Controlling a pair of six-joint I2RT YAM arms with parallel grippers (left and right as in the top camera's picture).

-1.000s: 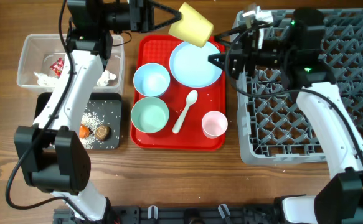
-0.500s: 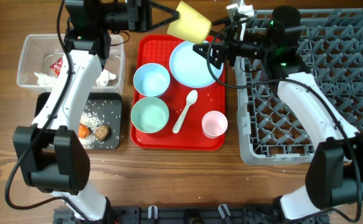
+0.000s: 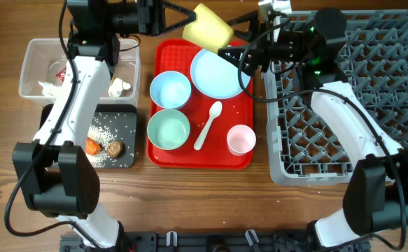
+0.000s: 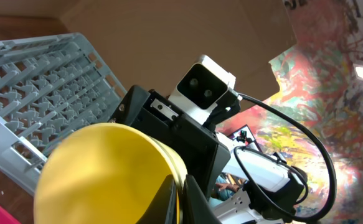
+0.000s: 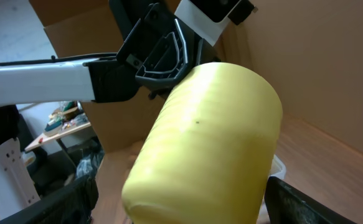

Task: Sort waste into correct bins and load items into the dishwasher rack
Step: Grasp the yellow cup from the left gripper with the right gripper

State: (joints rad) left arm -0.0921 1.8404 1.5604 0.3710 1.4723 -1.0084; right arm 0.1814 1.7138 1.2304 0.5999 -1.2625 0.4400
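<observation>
The yellow plastic cup (image 3: pixel 207 26) is hanging tipped on its side in the air, pinched at its rim by the left claw (image 3: pixel 188 19), whose black fingers (image 4: pixel 180 198) are pressing together on the cup's wall in the left wrist view. The right claw (image 3: pixel 226 36) is facing the left one from the other side of the cup. Its fingers (image 5: pixel 309 204) are standing spread with the cup's closed end lying between them. Whether they are touching the cup cannot be told.

Directly beneath the two claws, the round light blue plate (image 3: pixel 219 71) is sitting at the far end of the flat red serving tray (image 3: pixel 245 159). Further out from the claws on that tray are lying the light blue bowl (image 3: pixel 170 89), the mint bowl (image 3: pixel 169 130), the white plastic spoon (image 3: pixel 208 126) and the pink cup (image 3: pixel 241 139).

Behind the right claw, under its arm, the large grey pegged dishwasher rack (image 3: pixel 343 140) is sitting on the wooden worktop (image 3: pixel 190 203). Behind the left claw, the clear rectangular plastic tub (image 3: pixel 32 52) is holding a red wrapper (image 3: pixel 65 72) and crumpled white tissue (image 3: pixel 50 87). Just in front of it the shallow black rectangular tray (image 3: pixel 123 159) is carrying loose white rice (image 3: pixel 106 129), an orange carrot (image 3: pixel 92 146) and a small brown lump (image 3: pixel 114 148).
</observation>
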